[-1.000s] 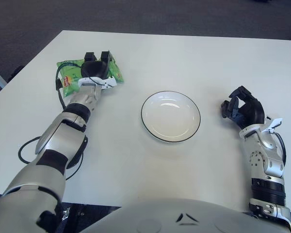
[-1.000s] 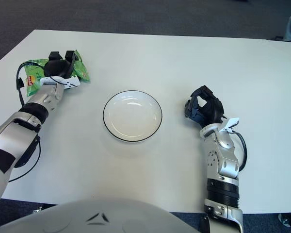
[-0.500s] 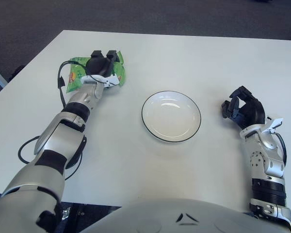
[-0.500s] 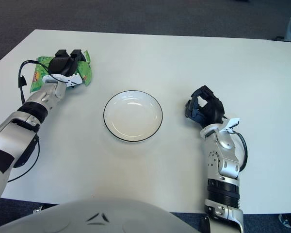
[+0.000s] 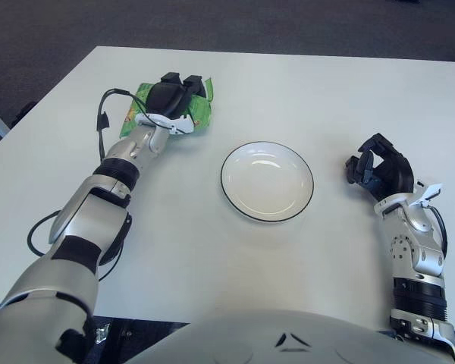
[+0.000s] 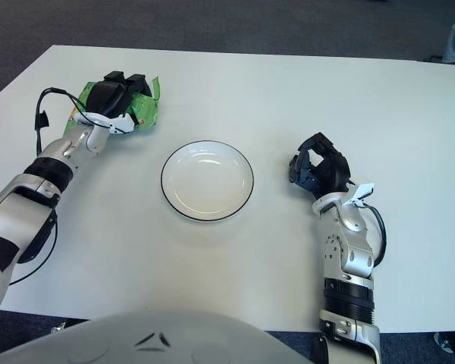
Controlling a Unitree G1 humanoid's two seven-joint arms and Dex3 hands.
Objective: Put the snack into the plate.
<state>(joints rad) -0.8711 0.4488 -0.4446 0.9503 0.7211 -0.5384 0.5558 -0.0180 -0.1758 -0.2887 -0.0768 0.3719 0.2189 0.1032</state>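
White table (image 5: 212,250); empty white plate (image 5: 267,181) at centre. Green snack bag (image 5: 199,112) clamped in L hand (image 5: 171,100), up-left of plate, well apart. R hand (image 5: 379,168) idle right of plate, fingers curled, holding nothing.

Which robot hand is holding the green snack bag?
The left hand is. Its fingers are clamped over the green snack bag, up and left of the plate. The right hand, on the plate's right, holds nothing.

The left robot hand (image 5: 171,98) hides most of the green snack bag (image 5: 200,114).
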